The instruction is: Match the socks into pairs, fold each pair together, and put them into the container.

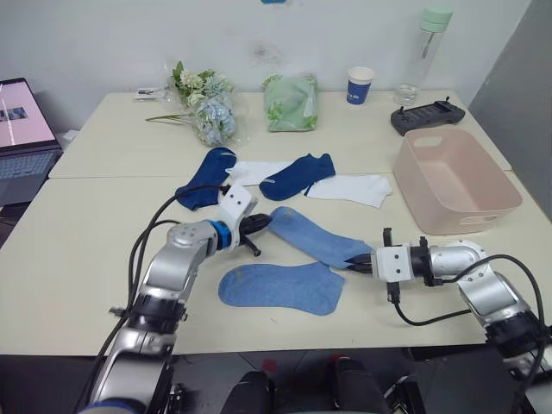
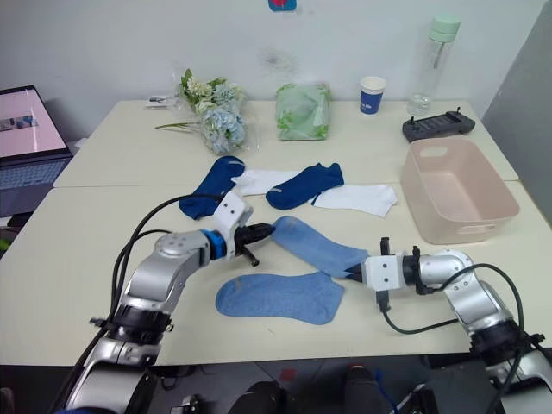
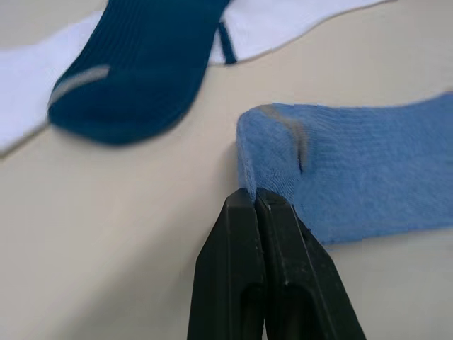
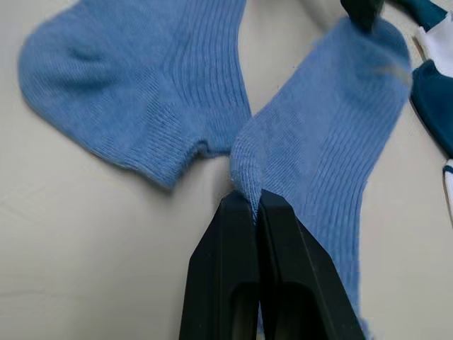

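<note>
One light blue sock lies slanted on the table, held at both ends. My left gripper is shut on its toe end, and my right gripper is shut on its cuff end. The other light blue sock lies flat just in front of it. Behind them lie two dark navy socks and two white socks, partly overlapping. The pale pink container stands at the right with nothing visible inside.
Along the table's far side are a bunch of flowers, a pale green bag, a paper cup, a clear bottle and a black controller. An open laptop sits at the far left.
</note>
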You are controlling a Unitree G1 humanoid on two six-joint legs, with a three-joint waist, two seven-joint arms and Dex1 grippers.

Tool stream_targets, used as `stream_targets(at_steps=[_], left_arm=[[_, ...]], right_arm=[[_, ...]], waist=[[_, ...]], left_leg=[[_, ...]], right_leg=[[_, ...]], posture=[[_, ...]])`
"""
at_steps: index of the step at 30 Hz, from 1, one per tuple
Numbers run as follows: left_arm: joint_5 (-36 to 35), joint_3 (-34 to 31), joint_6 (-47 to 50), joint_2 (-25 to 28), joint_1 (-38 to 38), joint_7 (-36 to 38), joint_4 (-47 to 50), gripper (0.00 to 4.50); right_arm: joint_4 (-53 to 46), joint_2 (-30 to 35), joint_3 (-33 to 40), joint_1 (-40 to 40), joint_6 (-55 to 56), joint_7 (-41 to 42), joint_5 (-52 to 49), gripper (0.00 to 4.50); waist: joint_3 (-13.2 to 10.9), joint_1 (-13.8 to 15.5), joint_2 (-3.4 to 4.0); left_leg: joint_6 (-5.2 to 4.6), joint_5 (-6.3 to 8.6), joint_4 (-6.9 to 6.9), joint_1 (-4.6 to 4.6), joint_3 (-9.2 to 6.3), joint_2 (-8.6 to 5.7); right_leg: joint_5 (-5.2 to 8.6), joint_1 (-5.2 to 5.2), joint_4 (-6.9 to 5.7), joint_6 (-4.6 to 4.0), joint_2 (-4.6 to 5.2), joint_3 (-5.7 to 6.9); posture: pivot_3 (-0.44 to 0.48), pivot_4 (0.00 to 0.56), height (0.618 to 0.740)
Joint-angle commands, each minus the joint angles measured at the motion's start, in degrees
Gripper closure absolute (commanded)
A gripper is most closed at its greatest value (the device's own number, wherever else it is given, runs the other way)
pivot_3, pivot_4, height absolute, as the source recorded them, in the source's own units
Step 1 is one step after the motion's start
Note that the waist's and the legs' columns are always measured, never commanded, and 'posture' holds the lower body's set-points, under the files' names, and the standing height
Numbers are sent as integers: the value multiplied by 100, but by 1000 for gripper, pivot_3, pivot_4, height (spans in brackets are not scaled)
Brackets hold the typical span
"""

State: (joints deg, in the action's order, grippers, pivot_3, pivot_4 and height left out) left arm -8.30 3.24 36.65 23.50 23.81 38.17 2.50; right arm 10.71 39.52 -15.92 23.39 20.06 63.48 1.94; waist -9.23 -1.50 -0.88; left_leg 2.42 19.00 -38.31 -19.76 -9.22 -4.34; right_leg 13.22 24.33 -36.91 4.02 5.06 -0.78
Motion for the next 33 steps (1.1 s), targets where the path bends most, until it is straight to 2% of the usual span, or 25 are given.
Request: stream_targets(at_steps=[1,3,7,9,11,14,21,24,32,33], left_arm=[[-68,-356,216,-140,-463,-605,991,4500],[-40,-407,183,-278,-773,-880,1253,4500],[-14,-341,176,-323,-932,-1078,1338,4500],[-58,-341,190,-346,-922,-1136,1362,4500],[-61,-323,167,-325,-912,-1162,1355,4500],[-39,-250,86,-265,-905,-1139,1297,4500],[-13,-131,49,-165,-849,-1099,1264,4500],[-3,-77,34,-142,-843,-1087,1246,4500],[-23,-97,73,-117,-875,-1139,1287,4500],[-28,-104,71,-112,-872,-1136,1280,4500]], right_arm=[[393,-207,-40,269,302,-83,58,4015],[407,-223,-26,293,253,92,-92,3557],[-136,-9,280,65,-363,354,-691,2226],[-524,19,526,-141,-1037,390,-1243,1587],[-942,-45,877,-335,-2247,130,-1912,937],[-1079,-366,1434,-271,-4257,-1039,-2446,937],[-1021,-575,1270,-101,-5090,-1434,-2195,937],[-1118,-583,1263,-124,-5175,-1363,-2196,1526],[-1588,-504,1219,-250,-5628,-1154,-2357,4258],[-1594,-517,1224,-241,-5673,-1181,-2363,4493]], waist=[[0,0,1],[1,1,1],[1,54,1],[1,97,1],[1,133,1],[2,129,2],[2,136,3],[2,137,3],[2,133,3],[2,134,3]], left_leg=[[0,0,-1,0,0,0],[0,0,0,2,2,2],[0,0,-1,1,-1,2],[0,0,-2,0,-2,2],[0,0,-1,0,-1,3],[0,1,-1,2,1,4],[0,1,3,1,4,0],[0,1,3,-1,4,-1],[0,1,3,-1,3,0],[0,1,2,-1,3,-1]], right_leg=[[0,-1,0,0,0,0],[0,0,0,0,3,-6],[-1,-2,1,-1,4,-2],[-1,-4,2,-1,5,-2],[0,-5,4,-1,6,-4],[-1,-3,0,-2,6,-7],[-1,1,1,-3,5,-5],[-2,0,2,-3,6,-5],[-1,1,2,-3,5,-4],[-1,1,2,-3,5,-3]], posture=[[0,150,740],[0,150,740],[0,150,740],[0,150,740],[0,150,740],[0,150,740],[0,150,740],[0,150,740],[0,150,740],[0,150,740]])
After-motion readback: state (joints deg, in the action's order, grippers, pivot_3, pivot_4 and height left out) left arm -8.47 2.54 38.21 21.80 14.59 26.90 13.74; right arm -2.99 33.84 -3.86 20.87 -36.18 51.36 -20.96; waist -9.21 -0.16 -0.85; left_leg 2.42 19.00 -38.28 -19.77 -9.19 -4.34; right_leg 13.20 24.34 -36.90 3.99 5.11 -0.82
